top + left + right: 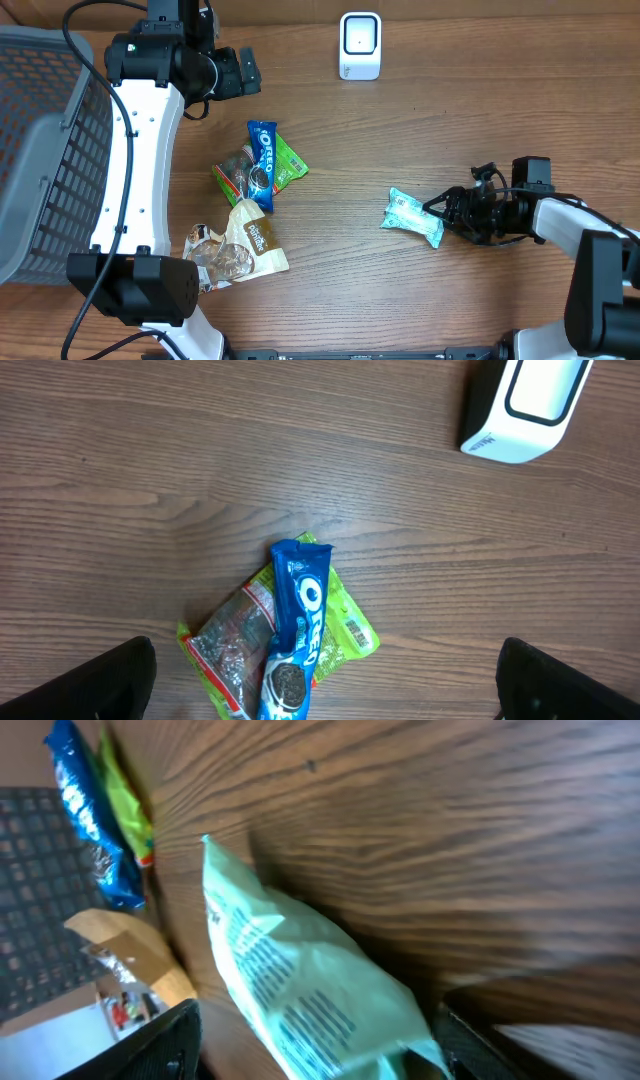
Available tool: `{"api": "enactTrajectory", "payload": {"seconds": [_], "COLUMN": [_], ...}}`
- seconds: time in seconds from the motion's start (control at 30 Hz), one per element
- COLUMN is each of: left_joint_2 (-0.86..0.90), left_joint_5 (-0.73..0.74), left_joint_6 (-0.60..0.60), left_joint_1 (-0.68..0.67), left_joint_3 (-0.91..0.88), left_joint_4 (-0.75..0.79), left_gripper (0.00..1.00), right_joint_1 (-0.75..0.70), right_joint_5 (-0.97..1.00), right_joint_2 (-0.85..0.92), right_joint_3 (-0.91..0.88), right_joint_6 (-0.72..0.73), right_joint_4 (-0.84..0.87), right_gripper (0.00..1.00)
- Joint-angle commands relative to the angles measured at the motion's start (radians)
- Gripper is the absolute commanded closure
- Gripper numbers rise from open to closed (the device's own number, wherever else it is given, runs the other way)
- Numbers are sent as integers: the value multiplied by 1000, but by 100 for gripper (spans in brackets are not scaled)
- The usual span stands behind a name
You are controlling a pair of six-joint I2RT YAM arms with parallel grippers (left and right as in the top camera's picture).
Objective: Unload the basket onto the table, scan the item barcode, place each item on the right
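Right gripper [441, 212]: you have its jaws standing apart around the right end of the mint-green packet [410, 216], with bare wood showing beside one finger, so nothing is gripped; the packet lies flat on the table [450, 110], right of centre. Left gripper [247, 72]: jaws at their widest, holding nothing, hanging over the table just beyond the blue cookie packet [262, 165]. Only your overhead view shows the white scanner [360, 45] and the mint-green packet together, well apart; only the right wrist view shows the packet's dark print lines.
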Motion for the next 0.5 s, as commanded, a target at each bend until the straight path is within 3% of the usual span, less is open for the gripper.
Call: {"api": "enactTrajectory", "payload": {"seconds": [0.0,0.07,0.13,0.2,0.47], "left_joint_2": [2,2,2,2,2], "left_joint_5": [-6,-6,-6,-6,-6], "left_joint_6": [-10,-10,-10,-10,-10], "left_joint_1": [-4,-4,-4,-4,-4], "left_joint_3": [14,14,14,14,14], "left_joint_4": [0,0,0,0,0], "left_gripper": [0,0,0,0,0], "right_joint_1": [49,69,84,85,79], "right_joint_5": [40,41,44,44,-39], "right_joint_2": [61,61,61,61,46], "right_joint_3": [-13,-13,-13,-13,70], "right_joint_6": [-8,-8,-7,-7,-8], "right_joint_4": [17,18,19,25,0], "right_gripper": [30,40,63,78,82]}}
